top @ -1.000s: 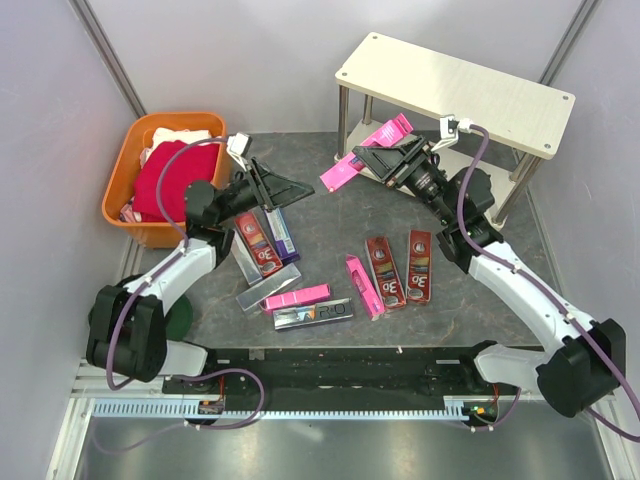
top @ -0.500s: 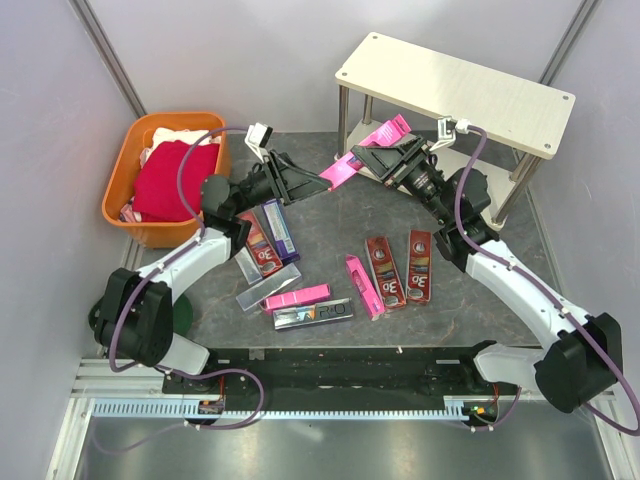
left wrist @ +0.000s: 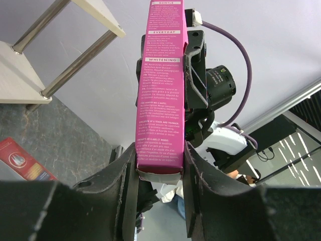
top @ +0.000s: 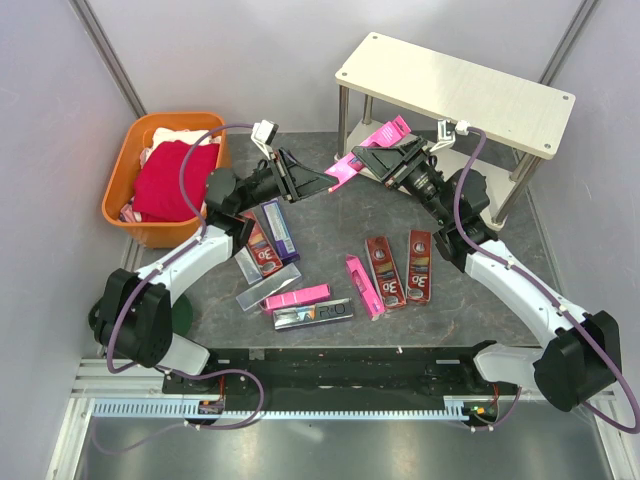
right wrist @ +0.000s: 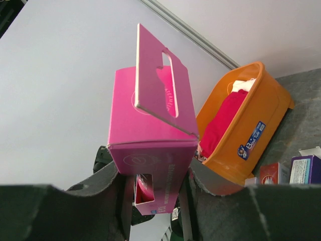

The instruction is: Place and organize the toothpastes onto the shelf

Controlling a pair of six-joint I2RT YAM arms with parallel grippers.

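**Both grippers clamped on one pink carton, mid-air by the shelf**

Top view:
- The pink carton (top: pixel 390 132) is off the table and tilted, with its high end toward the shelf (top: pixel 460 90) and its low end toward the left arm. It sits just in front of the shelf's left legs, not on either board.
- The left gripper (top: pixel 332 178) has its fingers closed on the low end.
- The right gripper (top: pixel 368 155) has its fingers closed across the carton further up.
- Nine other cartons lie flat on the table (top: pixel 330 225):
  - a silver carton, a dark red carton (top: pixel 262 245) and a purple carton (top: pixel 278 228) side by side under the left arm;
  - a silver carton (top: pixel 265 288), a second pink carton (top: pixel 298 296) and a silver-grey carton (top: pixel 313 314) near the front edge;
  - a third pink carton (top: pixel 362 287) and two more dark red cartons (top: pixel 385 272) (top: pixel 420 265) at centre-right.
- The orange basket (top: pixel 120 180) stands at the left and holds a red cloth (top: pixel 165 180).

Left wrist:
- The left gripper (left wrist: pixel 159 160) has both fingers pressed on the sides of the pink carton (left wrist: pixel 163 90) at its near end. The printed face is toward the camera.
- The right gripper (left wrist: pixel 165 75) grips the same carton further along.
- A shelf leg (left wrist: pixel 65 75) is at upper left.
- One dark red carton (left wrist: pixel 22 160) is on the table below.

Right wrist:
- The right gripper (right wrist: pixel 153 175) has its fingers tight on both sides of the pink carton (right wrist: pixel 150 120). The hang-tab end points up.
- The orange basket (right wrist: pixel 241 135) is beyond it.
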